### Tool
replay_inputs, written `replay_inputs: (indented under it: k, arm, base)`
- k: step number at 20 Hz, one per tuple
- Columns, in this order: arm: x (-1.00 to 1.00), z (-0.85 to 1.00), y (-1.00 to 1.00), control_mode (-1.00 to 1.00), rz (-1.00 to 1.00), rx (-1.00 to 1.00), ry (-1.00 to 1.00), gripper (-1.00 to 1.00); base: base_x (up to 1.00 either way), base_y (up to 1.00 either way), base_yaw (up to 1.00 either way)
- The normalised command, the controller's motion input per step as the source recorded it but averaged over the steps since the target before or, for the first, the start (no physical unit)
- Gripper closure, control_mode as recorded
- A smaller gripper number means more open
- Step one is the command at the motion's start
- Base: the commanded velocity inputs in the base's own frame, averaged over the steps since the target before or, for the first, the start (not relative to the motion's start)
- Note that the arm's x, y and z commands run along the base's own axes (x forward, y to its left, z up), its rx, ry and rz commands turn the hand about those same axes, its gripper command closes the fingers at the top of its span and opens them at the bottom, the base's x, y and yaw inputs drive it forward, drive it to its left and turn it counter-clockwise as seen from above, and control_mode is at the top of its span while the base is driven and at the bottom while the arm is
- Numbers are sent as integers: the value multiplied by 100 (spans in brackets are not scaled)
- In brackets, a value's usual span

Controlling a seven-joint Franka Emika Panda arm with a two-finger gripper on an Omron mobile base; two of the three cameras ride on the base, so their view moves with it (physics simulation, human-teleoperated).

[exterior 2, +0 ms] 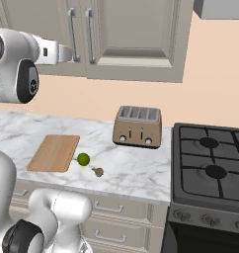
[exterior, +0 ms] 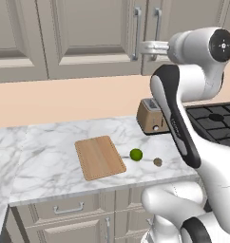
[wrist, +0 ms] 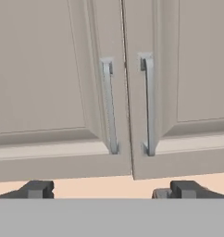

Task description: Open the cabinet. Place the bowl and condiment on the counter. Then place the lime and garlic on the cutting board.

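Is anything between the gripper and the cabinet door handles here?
Nothing visible. The open gripper faces the closed cabinet directly, with both handles, left handle and right handle, unobstructed ahead.

No readable text (anywhere visible)

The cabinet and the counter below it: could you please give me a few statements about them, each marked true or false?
1. Both doors of the cabinet are closed. True.
2. The lime lies on the cutting board. False: it lies on the counter, just beside the board.
3. The gripper is open and holds nothing. True.
4. The garlic sits between the lime and the cutting board. False: it is on the lime's far side, away from the board.
5. A toaster stands on the counter beside the stove. True.
6. The gripper is shut on a cabinet handle. False: its fingers are spread, short of the handles.
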Motion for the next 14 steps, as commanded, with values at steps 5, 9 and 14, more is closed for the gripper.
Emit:
replay_inputs:
  k: [5, 9, 14]
  arm:
    - [45, 0, 0, -100, 0, 0, 10, -100]
    - [44, 0, 0, -100, 0, 0, 4, -100]
    - [24, -6, 0, -100, 0, 0, -4, -100]
  base:
    - [0, 0, 0]
    - [0, 0, 0]
    - [0, 0, 0]
